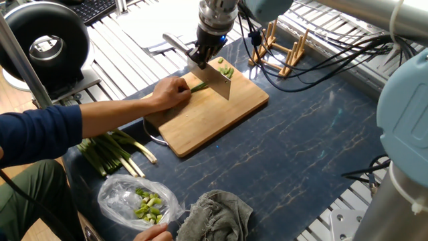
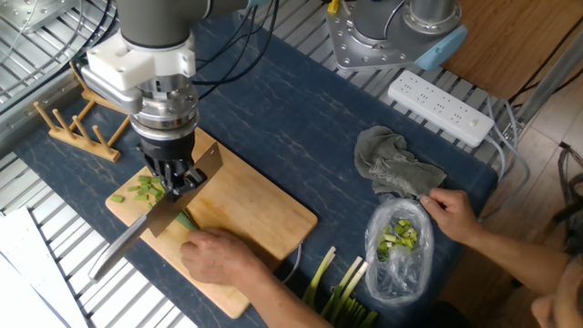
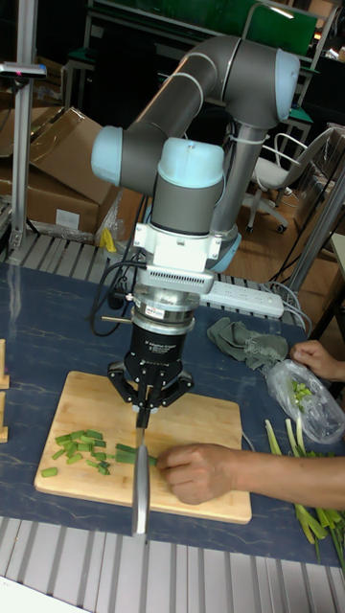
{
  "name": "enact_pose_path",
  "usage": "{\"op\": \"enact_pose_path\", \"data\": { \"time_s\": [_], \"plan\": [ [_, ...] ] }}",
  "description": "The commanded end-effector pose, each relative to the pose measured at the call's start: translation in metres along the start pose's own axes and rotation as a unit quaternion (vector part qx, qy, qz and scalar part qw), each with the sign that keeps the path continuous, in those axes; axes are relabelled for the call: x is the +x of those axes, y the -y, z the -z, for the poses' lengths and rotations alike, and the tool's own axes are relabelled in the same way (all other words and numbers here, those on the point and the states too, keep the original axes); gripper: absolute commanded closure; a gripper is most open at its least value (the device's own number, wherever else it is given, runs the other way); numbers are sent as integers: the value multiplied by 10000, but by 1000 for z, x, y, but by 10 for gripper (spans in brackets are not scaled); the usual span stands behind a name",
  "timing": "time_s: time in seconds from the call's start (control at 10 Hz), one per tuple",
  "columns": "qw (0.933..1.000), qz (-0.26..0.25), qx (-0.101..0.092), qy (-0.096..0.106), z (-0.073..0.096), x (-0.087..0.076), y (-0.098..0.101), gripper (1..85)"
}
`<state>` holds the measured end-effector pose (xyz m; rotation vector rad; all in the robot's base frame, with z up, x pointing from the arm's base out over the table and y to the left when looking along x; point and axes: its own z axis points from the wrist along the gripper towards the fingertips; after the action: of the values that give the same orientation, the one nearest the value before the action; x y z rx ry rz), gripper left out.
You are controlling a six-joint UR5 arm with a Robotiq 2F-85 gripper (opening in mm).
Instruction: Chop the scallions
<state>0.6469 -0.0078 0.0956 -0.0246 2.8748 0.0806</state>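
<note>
Bright-green scallions (image 3: pixel 91 448) — tan cutting board (image 3: pixel 206 433) — dark-blue marbled table (image 1: pixel 314 127)

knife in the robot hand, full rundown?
The broad rectangular steel-bladed knife has a long grey handle pointing off the board's edge. The robot hand is shut on it near the blade's spine. The edge points down, over the slender green scallions on the pale wooden cutting board; whether it touches is unclear.

A wooden cutting board (image 1: pixel 214 117) lies on the dark blue marbled table (image 1: pixel 301 147). Beside it rests a thick bundle of stalks with white bases (image 1: pixel 110 152), then a clear plastic bag (image 1: pixel 137 201) of pale green-white chunks and a crumpled grey cloth (image 1: pixel 217 214) — a wooden rack (image 1: pixel 284 50) stands behind, a white power strip (image 2: pixel 442 107) farther off.
</note>
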Motion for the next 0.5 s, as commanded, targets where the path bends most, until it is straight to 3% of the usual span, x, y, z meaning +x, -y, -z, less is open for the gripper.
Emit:
{"op": "enact_pose_path", "data": {
  "time_s": [0.0,0.4],
  "plan": [
    [9999,34,-35,92,-5,0,7,843],
    [9999,58,-4,129,-10,-2,10,843]
  ]
}}
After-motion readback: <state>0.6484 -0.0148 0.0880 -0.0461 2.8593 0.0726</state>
